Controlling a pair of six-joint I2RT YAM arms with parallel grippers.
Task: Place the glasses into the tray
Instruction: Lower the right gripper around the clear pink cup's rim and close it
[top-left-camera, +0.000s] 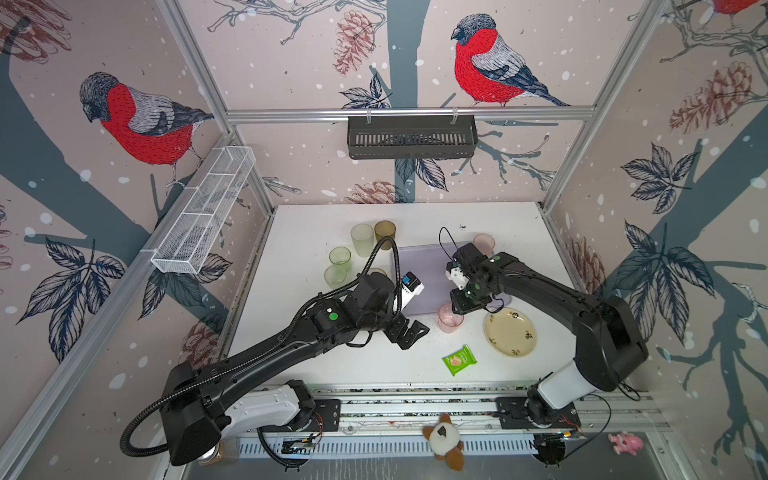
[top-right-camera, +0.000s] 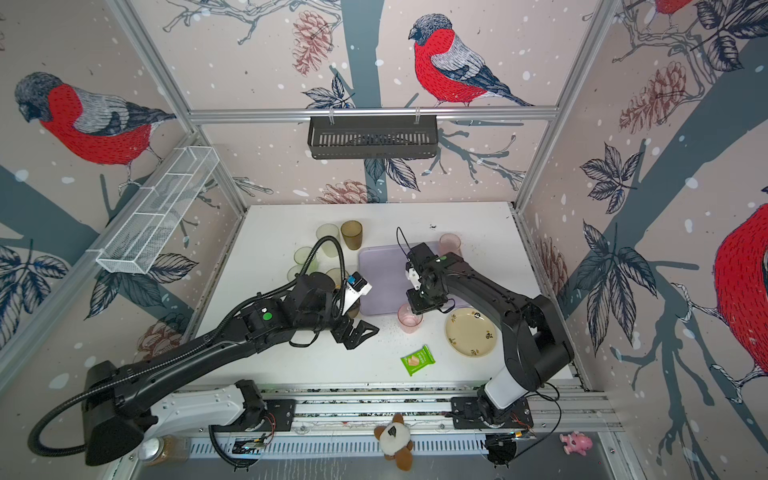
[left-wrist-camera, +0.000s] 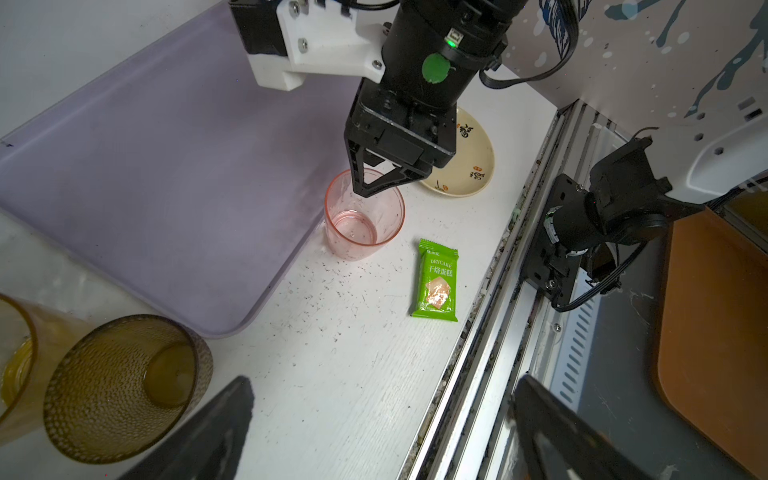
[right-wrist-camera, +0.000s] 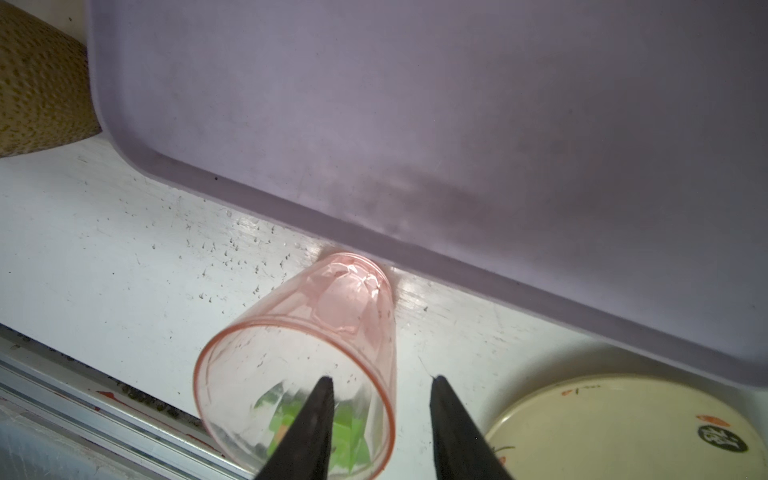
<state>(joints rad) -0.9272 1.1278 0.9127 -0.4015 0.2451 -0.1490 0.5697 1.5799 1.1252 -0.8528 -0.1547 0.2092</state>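
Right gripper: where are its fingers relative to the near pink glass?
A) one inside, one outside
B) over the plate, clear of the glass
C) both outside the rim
A: in the right wrist view the right gripper straddles the rim of the pink glass, one finger inside the mouth, one outside.

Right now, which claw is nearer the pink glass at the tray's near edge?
Right. The right claw straddles the rim of the pink glass, one finger inside; the left claw hangs open, apart.

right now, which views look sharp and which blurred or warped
In both top views wide-angle warp leans the frame posts outward; left wrist view: green packet crisp, left pincer blurred; right wrist view: pink glass sharp, soft shadow across the tray.
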